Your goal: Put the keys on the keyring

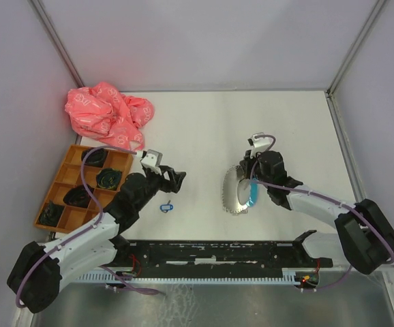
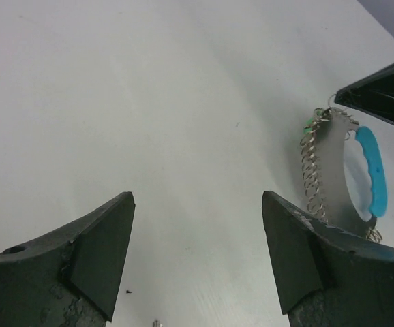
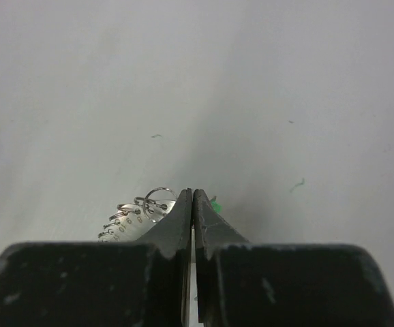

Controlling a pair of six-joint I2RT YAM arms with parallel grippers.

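Observation:
The keyring [image 1: 236,191] lies right of the table's middle: a metal oval edged with several small wire rings and a light-blue curved section [image 1: 253,193]. My right gripper [image 1: 250,172] is shut on its far edge; in the right wrist view the jaws [image 3: 192,194] meet on the plate, rings [image 3: 139,210] to the left and a green tag [image 3: 214,203] to the right. A blue-tagged key [image 1: 166,206] lies loose on the table just in front of my left gripper [image 1: 177,181]. That gripper [image 2: 197,201] is open with nothing between its fingers. The keyring [image 2: 333,177] shows to its right.
A crumpled pink bag [image 1: 108,112] lies at the back left. An orange divided tray [image 1: 61,178] holding dark objects stands at the left edge. A black rail [image 1: 217,255] runs along the near edge between the arm bases. Grey walls close in the table.

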